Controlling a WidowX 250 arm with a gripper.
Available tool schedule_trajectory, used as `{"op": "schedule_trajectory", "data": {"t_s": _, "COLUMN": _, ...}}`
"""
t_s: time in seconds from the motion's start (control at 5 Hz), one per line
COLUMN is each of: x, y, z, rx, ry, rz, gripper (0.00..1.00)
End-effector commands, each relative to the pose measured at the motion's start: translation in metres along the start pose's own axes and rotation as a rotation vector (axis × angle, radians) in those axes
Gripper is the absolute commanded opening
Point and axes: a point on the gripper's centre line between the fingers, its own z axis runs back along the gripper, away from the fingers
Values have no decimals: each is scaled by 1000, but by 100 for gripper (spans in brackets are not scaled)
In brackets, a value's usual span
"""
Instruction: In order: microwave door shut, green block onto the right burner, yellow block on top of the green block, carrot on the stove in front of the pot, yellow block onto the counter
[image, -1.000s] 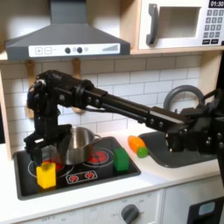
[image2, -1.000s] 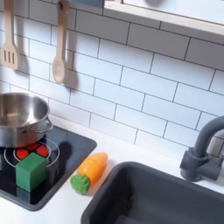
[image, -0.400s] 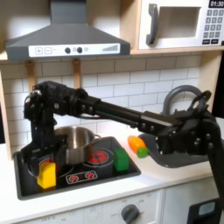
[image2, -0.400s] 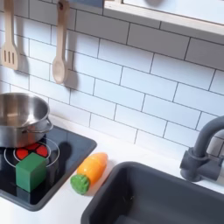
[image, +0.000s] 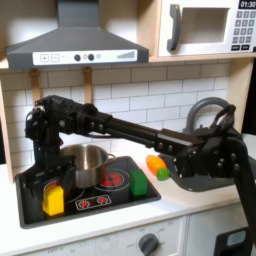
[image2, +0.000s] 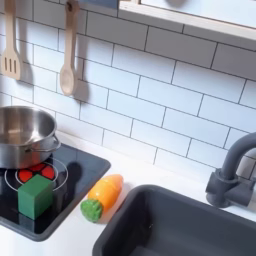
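With the microwave door (image: 200, 28) shut and the green block (image: 139, 182) on the burner at the first exterior view's right, your arm reaches far left, its gripper (image: 48, 177) low over the yellow block (image: 53, 199) on the stove (image: 100, 205); whether it grips, I cannot tell.

In the first exterior view the tool (image: 47, 178) sits low behind the yellow block (image: 53, 199), so whether it's gripping is anyone's guess. The arm (image: 120, 125) covers part of the pot (image: 88, 163). In the second exterior view the pot (image2: 22, 136), stove (image2: 70, 195), sink (image2: 190, 228) and faucet (image2: 232, 175) all run off the edges.
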Motion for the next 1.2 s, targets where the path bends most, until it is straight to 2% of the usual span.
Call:
{"op": "schedule_trajectory", "data": {"t_s": 0.0, "x": -1, "y": -1, "z": -3, "rx": 2, "ry": 10, "rz": 0, "gripper": 100}}
{"op": "schedule_trajectory", "data": {"t_s": 0.4, "x": -2, "y": -3, "z": 3, "rx": -13, "ry": -2, "rz": 5, "gripper": 100}}
{"op": "schedule_trajectory", "data": {"t_s": 0.8, "x": -2, "y": -5, "z": 0, "rx": -36, "ry": 12, "rz": 14, "gripper": 100}}
{"op": "schedule_trajectory", "data": {"t_s": 1.0, "x": -2, "y": -4, "z": -1, "rx": -34, "ry": 17, "rz": 19, "gripper": 100}}
